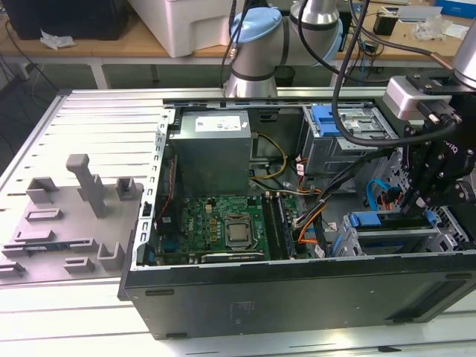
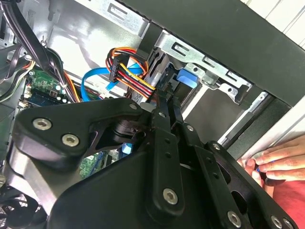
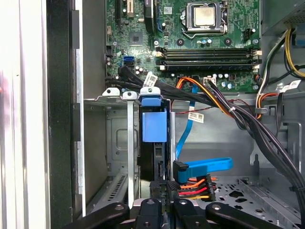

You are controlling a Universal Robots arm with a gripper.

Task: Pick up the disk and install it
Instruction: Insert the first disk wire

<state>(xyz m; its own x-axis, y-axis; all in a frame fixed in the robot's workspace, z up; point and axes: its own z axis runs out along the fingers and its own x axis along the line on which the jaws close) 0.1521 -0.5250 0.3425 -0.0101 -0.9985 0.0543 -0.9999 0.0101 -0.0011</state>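
- Claw: mine, low inside the open computer case, at the near end of the lower drive bay. It shows in the exterior view at that view's right, and in the second wrist view. It is nearly together, but I cannot tell whether it is clamped on anything.
- Disk: stands on edge in the bay, just ahead of my claw, between the grey metal rails. Its blue carrier tab faces the motherboard end. The tab also shows in the second wrist view.
- Step in hand, as I judge it: the install. The disk is already in the bay, and what remains is seating it home.
- Power plug with orange, red and yellow wires: just beside my claw, near the disk.
- Blue flat cable: loops just beside the plug and up past the disk.
- What the next move calls for, as I judge it: a straight line along the rails and both cables kept out of the slot.
- A person's hand: is beyond the case's outer wall, near my wrist, so I should go slowly.
- Motherboard: beyond the bay.
- Blue-handled drive cage: farther back.
- Power supply: at the case's far end.
- Table: carries the case.
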